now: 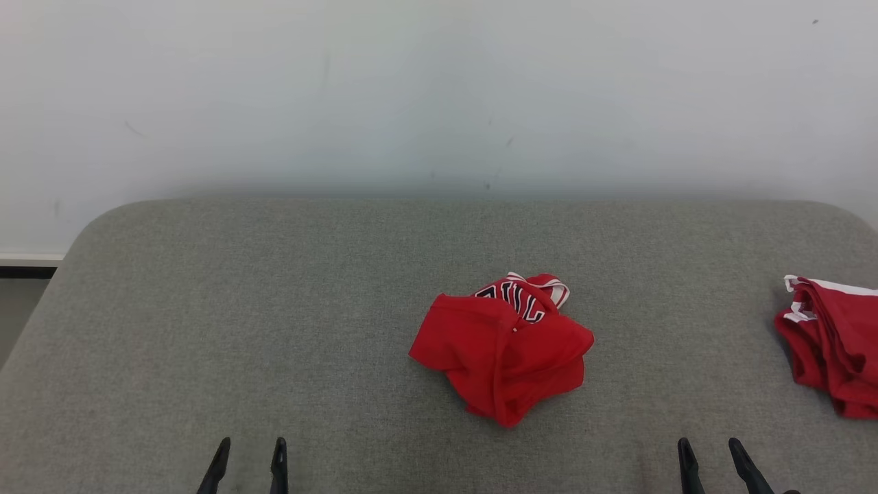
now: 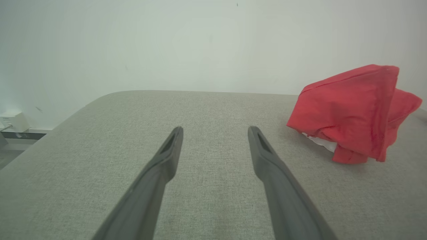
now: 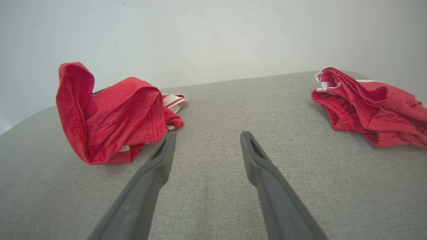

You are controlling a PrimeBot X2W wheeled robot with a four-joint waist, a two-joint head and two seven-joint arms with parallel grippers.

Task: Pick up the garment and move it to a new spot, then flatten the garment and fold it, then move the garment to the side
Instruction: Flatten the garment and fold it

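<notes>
A crumpled red garment [image 1: 504,350] with white trim and dark lettering lies in a heap near the middle of the grey padded table [image 1: 274,315]. It sits at the right in the left wrist view [image 2: 350,113] and at the left in the right wrist view [image 3: 110,116]. My left gripper [image 1: 250,446] stands open at the lower left, well short of the heap, with nothing between its fingers [image 2: 215,130]. At the lower right my right gripper [image 1: 710,446] is open too and holds nothing [image 3: 206,135].
A second red garment [image 1: 833,343] with white trim lies bunched at the table's right edge, also at the right in the right wrist view [image 3: 370,103]. A pale wall [image 1: 439,96] rises behind the table. A small white box [image 2: 13,121] sits low by the wall.
</notes>
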